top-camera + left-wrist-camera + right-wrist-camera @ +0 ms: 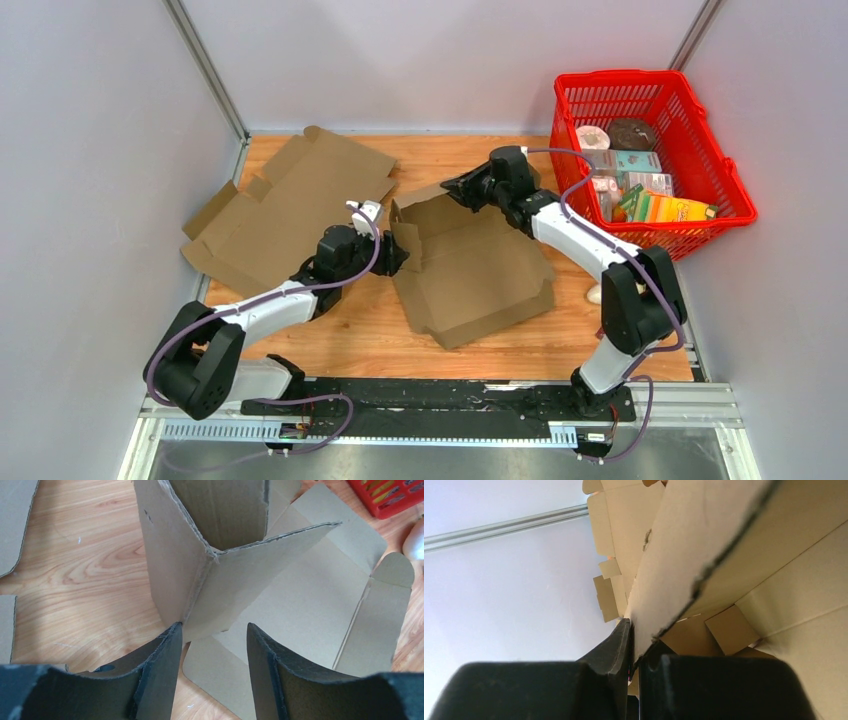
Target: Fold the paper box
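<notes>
Centrally on the desk [350,340] lay the paper box [480,270], its rear wall clamped by the right end effector [455,187]. The left end effector [395,250] stood with jaws apart at a raised corner flap. Bare wood lay in front. A flat cardboard sheet [290,205] filled the left rear and a red basket [620,75] the right; its package writing was illegible.

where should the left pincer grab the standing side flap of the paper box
Its thin upright wall just below the top edge, from the left, one finger each side: the side flap stands vertical right ahead of the open left pincer.
</notes>
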`<state>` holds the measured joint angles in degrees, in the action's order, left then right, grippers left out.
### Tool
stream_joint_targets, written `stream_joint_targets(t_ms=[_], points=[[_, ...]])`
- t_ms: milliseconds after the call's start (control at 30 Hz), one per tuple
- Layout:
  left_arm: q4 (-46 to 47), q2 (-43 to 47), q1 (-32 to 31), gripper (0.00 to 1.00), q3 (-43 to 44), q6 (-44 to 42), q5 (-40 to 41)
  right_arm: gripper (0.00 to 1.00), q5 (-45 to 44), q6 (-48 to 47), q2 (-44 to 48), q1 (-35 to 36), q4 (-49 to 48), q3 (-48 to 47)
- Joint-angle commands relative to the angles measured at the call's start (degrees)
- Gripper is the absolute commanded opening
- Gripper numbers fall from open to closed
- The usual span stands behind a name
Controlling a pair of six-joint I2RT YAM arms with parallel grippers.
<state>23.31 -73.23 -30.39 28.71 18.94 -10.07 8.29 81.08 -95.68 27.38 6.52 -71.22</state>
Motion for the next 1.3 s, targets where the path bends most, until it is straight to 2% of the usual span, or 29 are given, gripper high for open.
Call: stream_joint_targets(t_ms=[0, 133, 333, 433, 567, 633, 667, 767, 933, 1033, 1267], points=[[6.48, 1.16, -0.63, 0.58, -1.37, 0.57, 0.92, 0.11, -3.28, -7.16, 3.04, 0.84, -2.05, 2.05], [7.27, 1.87, -0.63, 0.53, -1.64, 0.31, 2.68, 0.07, -5.21, -8.66, 4.62, 2.06, -1.16, 4.06], [10.87, 0.55, -2.74, 0.45, -1.37, 1.71, 5.93, 0.06, -8.2, -6.03, 7.35, 5.67, -6.0, 8.81], [12.11, 0.28, -5.81, 0.4, -1.46, 1.98, 9.89, 0.05, -11.63, -3.48, 7.7, 7.78, -8.54, 11.1], [13.6, 0.46, -9.68, 0.36, -1.99, 2.07, 20.05, 0.04, -13.57, -0.05, 8.66, 9.01, -7.5, 12.94], [15.44, 0.81, -11.08, 0.37, -3.12, 2.94, 22.01, 0.04, -14.35, 1.27, 9.45, 9.01, -7.32, 13.82], [16.41, 0.98, -11.27, 0.44, -3.31, 3.29, 23.67, 0.04, -15.06, 1.36, 10.15, 8.75, -7.32, 14.09], [15.89, 1.6, -11.71, 0.56, -3.75, 4.53, 26.75, 0.04, -14.63, 1.01, 11.12, 7.35, -5.13, 13.92], [15.98, 0.99, -12.5, 0.58, -3.75, 5.32, 29.49, 0.06, -12.61, 2.76, 11.92, 6.64, -4.68, 14.53], [17.03, 0.55, -12.94, 0.52, -3.75, 5.23, 31.16, 0.07, -11.46, 3.12, 12.09, 6.64, -5.64, 16.11], [20.37, 3.88, -13.03, 0.59, -9.01, 5.75, 27.47, 0.09, -9.96, -5.73, 13.14, 3.3, -5.47, 18.92]])
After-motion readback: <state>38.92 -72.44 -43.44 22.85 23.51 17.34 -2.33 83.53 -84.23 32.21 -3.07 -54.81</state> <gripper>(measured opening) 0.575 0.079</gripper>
